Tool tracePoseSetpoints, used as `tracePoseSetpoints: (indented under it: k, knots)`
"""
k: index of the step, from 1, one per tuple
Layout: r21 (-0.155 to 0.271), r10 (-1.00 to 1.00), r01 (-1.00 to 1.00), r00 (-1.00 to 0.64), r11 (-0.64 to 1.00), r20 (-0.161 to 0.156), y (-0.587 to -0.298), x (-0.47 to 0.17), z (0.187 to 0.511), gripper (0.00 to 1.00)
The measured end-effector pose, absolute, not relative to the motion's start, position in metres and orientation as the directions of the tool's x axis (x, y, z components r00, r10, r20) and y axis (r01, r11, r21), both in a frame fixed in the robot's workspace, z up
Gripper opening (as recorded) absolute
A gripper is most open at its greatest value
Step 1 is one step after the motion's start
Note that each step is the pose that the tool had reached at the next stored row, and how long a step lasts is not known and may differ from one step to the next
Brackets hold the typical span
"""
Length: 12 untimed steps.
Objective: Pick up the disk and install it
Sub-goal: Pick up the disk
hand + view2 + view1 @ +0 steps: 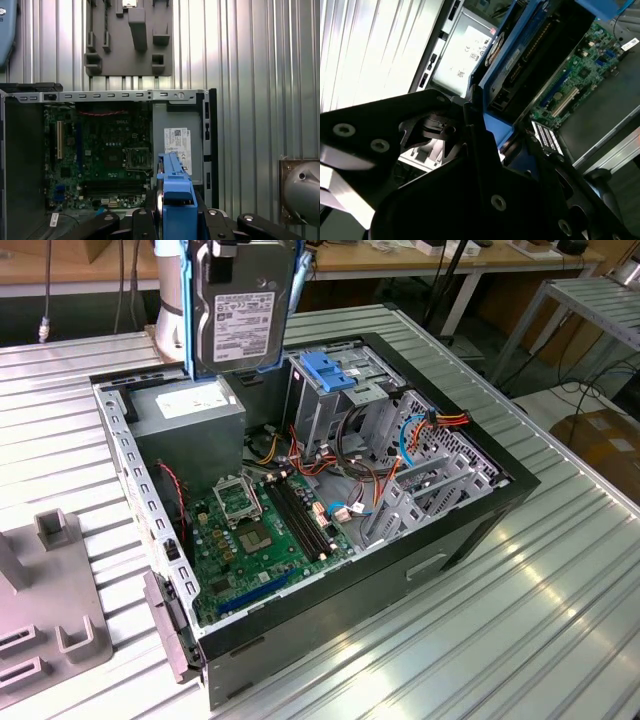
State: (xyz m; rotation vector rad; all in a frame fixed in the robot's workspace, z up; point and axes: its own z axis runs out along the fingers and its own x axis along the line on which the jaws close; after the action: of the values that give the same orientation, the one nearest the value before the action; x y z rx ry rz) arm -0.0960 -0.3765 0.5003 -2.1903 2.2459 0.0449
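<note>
The disk (243,310) hangs in open air over the power-supply box (190,415), far on the exterior view's left. Rightward the upright cage (325,400) and loose cables (440,421) crowd the case; above the motherboard (260,530), nearer, the room is open.

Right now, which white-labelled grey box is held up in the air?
The disk, blue-framed, upright in the gripper; the larger power-supply box sits inside the case.

Cut-off bits
Top of disk (243,315) cut off by the exterior view's edge; end effector (176,216) partly cut off in the first wrist view.
</note>
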Motion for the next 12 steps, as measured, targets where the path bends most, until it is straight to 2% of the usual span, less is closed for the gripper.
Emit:
tracePoseSetpoints:
  k: [12]
  knots:
    - [0.018,-0.999,-1.000,-0.026,0.025,-0.023,-0.387,-0.072,0.499,0.37]
